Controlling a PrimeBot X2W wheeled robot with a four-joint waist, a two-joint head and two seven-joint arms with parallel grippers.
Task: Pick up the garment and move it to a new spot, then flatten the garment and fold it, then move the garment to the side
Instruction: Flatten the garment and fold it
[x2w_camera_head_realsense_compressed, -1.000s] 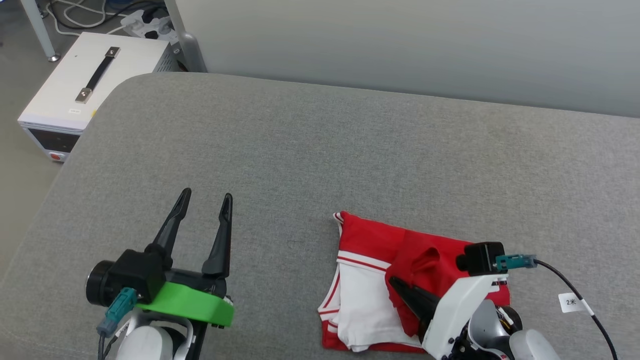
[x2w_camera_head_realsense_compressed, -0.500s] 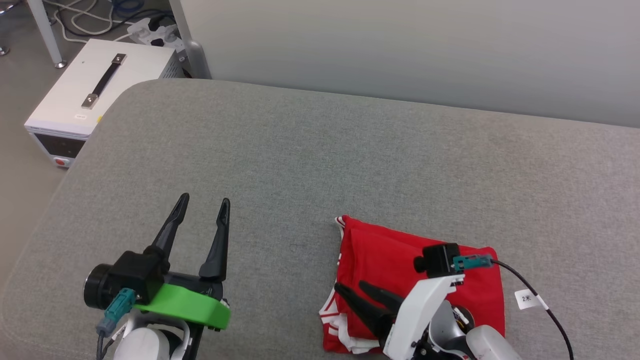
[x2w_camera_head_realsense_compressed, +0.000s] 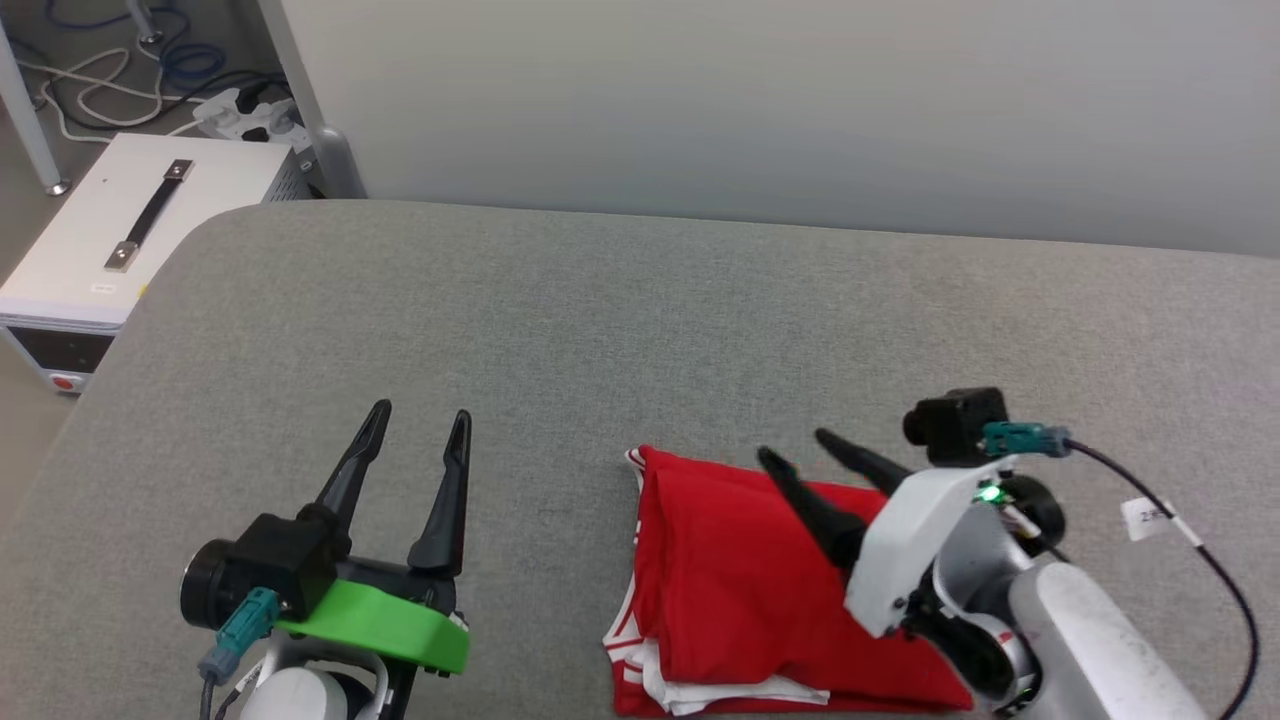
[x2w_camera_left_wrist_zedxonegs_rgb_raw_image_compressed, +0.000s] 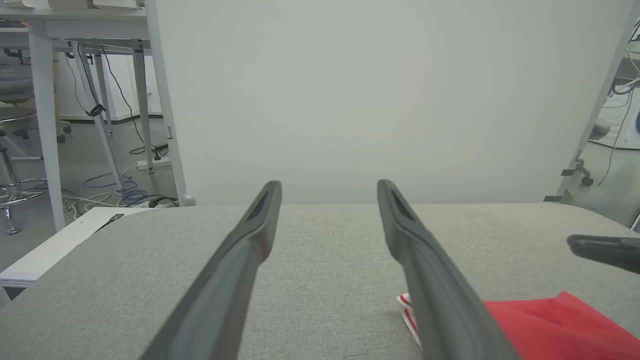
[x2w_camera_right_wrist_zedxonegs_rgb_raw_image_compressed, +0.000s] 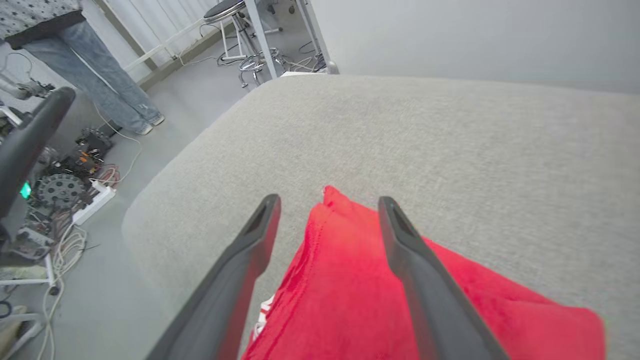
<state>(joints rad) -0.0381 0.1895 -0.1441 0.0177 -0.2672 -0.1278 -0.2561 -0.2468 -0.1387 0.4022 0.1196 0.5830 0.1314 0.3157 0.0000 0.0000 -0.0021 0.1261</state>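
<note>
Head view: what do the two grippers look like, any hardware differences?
Both: two long tapered black fingers, black wrist camera, teal connector. The left gripper has a bright green mount; the right gripper a white bracket, a lit green LED and a black cable with a white tag.

garment (x2w_camera_head_realsense_compressed: 740, 580): on table (x2w_camera_head_realsense_compressed: 600, 330), near its front edge, right of centre; right gripper (x2w_camera_head_realsense_compressed: 792, 444): over garment's far right part; left gripper (x2w_camera_head_realsense_compressed: 422, 410): left of garment, well apart; box (x2w_camera_head_realsense_compressed: 130, 240): on floor off table's far-left corner; wall (x2w_camera_head_realsense_compressed: 760, 110): behind table
</note>
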